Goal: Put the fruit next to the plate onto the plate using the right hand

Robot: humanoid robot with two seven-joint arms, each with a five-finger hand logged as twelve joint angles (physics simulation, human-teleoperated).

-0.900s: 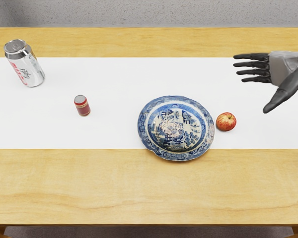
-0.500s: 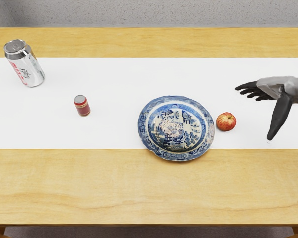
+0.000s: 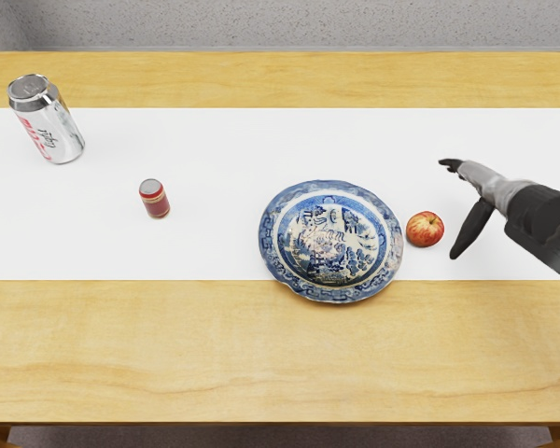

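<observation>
Reach step, I judge. The right hand [image 3: 490,191] is hovering just right of the apple [image 3: 425,229], fingers spread, gripping nothing. The apple is sitting on the counter [image 3: 261,355] just beside the plate [image 3: 267,241]. Next, you are needing to bring the fingers around it before closing.

**Setting: simulated domestic dining table**

Flat, clean rendered surfaces indicate a simulator scene. A wooden table [image 3: 261,345] carries a white runner [image 3: 224,149], with grey speckled floor [image 3: 261,23] beyond its far edge. Household items present: a blue patterned plate [image 3: 331,241], an apple [image 3: 425,229], a drink can [image 3: 45,119] and a small red tin [image 3: 154,199].
</observation>
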